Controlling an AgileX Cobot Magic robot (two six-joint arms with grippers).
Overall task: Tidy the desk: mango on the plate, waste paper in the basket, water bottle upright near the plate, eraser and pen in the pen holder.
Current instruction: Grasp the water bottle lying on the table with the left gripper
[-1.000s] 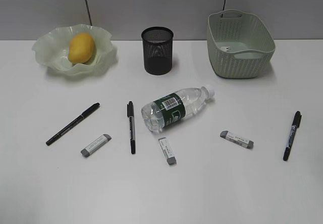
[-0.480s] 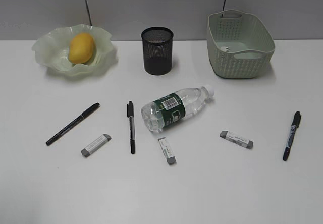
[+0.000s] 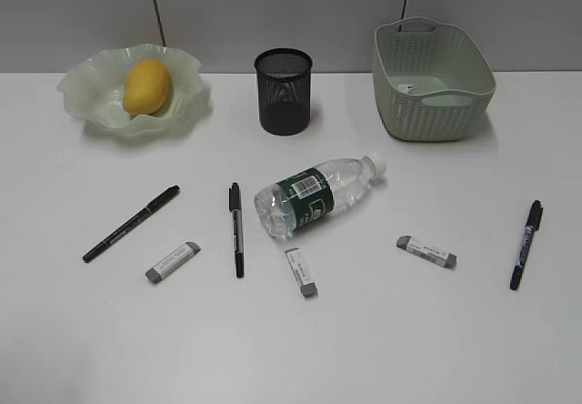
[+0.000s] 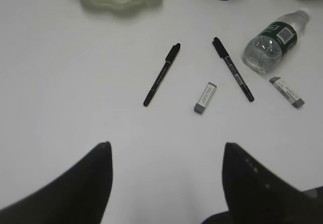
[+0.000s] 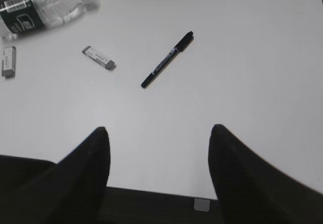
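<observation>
Three black pens (image 3: 131, 223) (image 3: 236, 229) (image 3: 526, 245) lie here. Three grey-white erasers (image 3: 172, 262) (image 3: 302, 272) (image 3: 426, 252). One clear plastic bottle (image 3: 317, 196), one yellow mango (image 3: 146, 86).

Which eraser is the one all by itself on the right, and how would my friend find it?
Start at the basket at the back right and come toward the front edge of the desk. The eraser lies between the bottle and the lone pen on the far right. The other two erasers lie left of it, beside the other pens.

Behind, a grey panelled wall (image 3: 300, 8) — dark vertical seams, even light.
</observation>
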